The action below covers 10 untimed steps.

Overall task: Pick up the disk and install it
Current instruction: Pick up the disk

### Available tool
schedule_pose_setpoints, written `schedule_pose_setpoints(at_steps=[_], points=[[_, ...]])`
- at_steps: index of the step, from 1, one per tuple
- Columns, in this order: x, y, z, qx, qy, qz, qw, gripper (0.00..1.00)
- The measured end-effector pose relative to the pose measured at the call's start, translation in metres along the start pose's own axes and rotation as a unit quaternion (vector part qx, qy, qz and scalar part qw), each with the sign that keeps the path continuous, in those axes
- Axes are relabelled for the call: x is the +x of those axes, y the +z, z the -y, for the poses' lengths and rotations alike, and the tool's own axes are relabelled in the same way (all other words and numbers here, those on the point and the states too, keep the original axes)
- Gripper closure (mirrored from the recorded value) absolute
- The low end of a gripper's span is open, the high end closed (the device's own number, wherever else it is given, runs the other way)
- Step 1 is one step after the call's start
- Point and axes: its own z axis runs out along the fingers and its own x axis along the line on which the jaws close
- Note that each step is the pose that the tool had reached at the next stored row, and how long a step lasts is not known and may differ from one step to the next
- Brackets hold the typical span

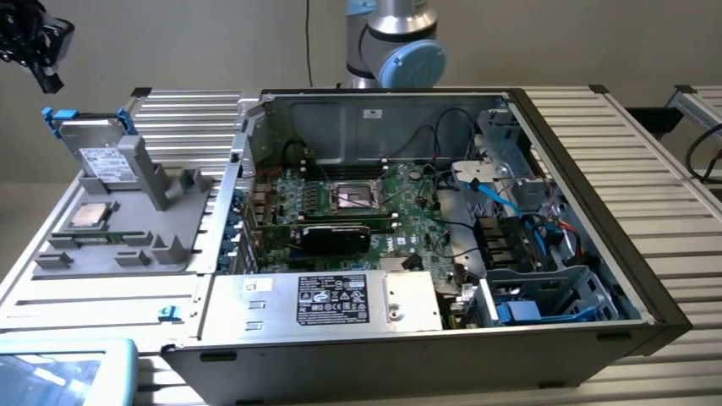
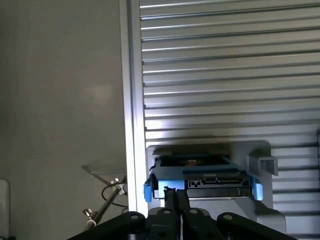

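The disk (image 1: 97,155) is a silver-grey drive with a white label and a bright blue frame. It leans upright in the grey holder (image 1: 124,228) at the exterior view's left. My black gripper (image 1: 46,80) hangs in the air above and a little to the left of it, apart from it. In the wrist view the disk (image 2: 202,181) shows end-on, blue tabs at both ends, just beyond my gripper (image 2: 175,194). The two fingers are pressed together, shut with nothing between them.
A small square CPU chip (image 1: 90,216) lies on the same grey holder. The open computer case (image 1: 530,110) with its motherboard (image 1: 338,211), cables and blue-edged drive bay (image 1: 542,296) takes up the middle of the slatted metal table (image 1: 631,152). The table edge (image 2: 131,100) runs beside the disk.
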Motion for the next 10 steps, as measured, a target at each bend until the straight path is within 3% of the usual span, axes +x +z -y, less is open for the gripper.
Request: schedule_pose_setpoints(at_steps=[10], points=[[0.0001, 0.0000, 0.0000, 0.0001, -0.001, 0.0000, 1.0000, 0.89]])
